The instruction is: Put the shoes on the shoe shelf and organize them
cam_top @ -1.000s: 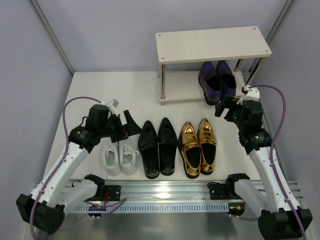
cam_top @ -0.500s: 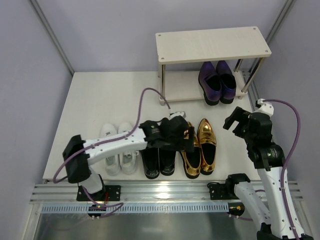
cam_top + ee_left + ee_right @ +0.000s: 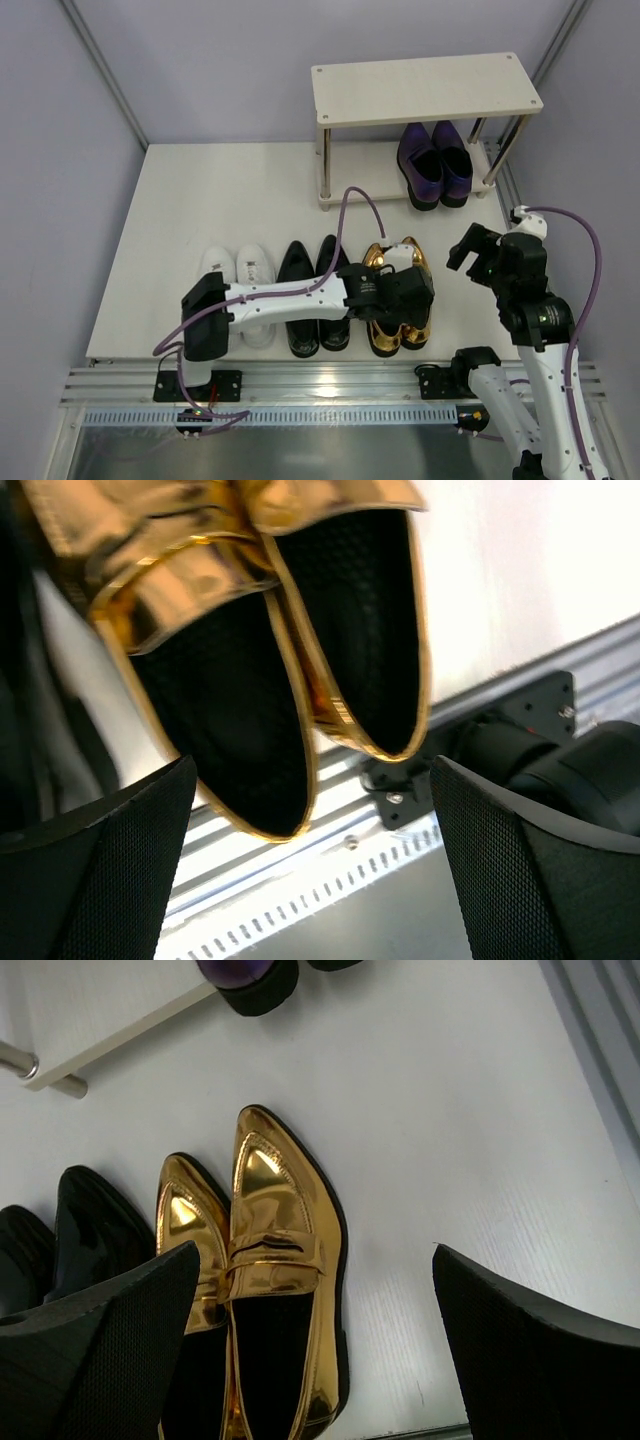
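Swinging right: left arm (image 3: 280, 297) was over the sneakers (image 3: 218, 268) a second ago, then crossed the black loafers (image 3: 298, 268). It now lies across the row with its tip over the gold loafers (image 3: 377, 258).

Right arm (image 3: 530, 300) has backed off from the shelf (image 3: 425, 90) toward the desk's (image 3: 220, 190) near edge.

No shoe has moved.

Left fingers (image 3: 110, 870): spread wide, holding nothing. They hang over the heel ends of the gold pair, and the wrist view shows both heel openings between them. I see no contact.

Right fingers (image 3: 110, 1340): spread wide, empty, above bare desk just right of the gold pair.

Sneakers, black and gold pairs sit in one row along the desk's near edge, gold rightmost.

Purple loafers (image 3: 432, 160) are on the shelf's lower board, right half. The shelf stands at the desk's far right.
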Action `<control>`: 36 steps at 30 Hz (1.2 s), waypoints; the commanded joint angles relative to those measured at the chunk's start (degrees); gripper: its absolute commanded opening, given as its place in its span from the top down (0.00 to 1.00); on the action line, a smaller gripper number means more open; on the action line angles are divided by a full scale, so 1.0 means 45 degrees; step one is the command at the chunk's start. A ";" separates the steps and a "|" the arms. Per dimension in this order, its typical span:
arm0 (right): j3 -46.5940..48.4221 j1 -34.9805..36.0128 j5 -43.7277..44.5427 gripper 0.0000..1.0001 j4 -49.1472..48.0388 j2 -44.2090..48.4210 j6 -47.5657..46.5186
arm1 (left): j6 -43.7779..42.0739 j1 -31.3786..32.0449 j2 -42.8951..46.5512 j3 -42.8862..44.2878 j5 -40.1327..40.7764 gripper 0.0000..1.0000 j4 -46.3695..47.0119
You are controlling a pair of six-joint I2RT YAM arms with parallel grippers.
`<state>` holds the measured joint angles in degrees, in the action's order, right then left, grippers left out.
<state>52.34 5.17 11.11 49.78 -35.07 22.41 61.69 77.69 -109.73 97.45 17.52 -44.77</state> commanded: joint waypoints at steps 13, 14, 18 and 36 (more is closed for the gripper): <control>-0.1883 0.1134 -0.6181 0.02 0.1613 0.0430 0.1327 | 0.1017 -0.1326 0.9109 -0.6357 0.3587 0.01 -0.0089; -0.2020 0.1349 -0.5968 0.02 0.1652 0.0353 0.1366 | 0.1095 -0.1366 0.9556 -0.6556 0.3665 0.01 -0.0109; -0.2314 0.2968 -0.5090 0.02 0.1497 -0.0213 0.1874 | 0.1193 -0.1464 1.0243 -0.7240 0.3821 0.00 -0.0362; -0.3407 0.9412 0.3289 0.05 -0.3520 -0.4118 0.4257 | 0.2482 -0.1522 1.3466 -0.9565 0.4544 0.00 -0.1318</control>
<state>37.15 43.05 16.27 42.28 -50.98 39.33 70.63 71.11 -50.46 54.98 34.70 -48.56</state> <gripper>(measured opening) 0.954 0.994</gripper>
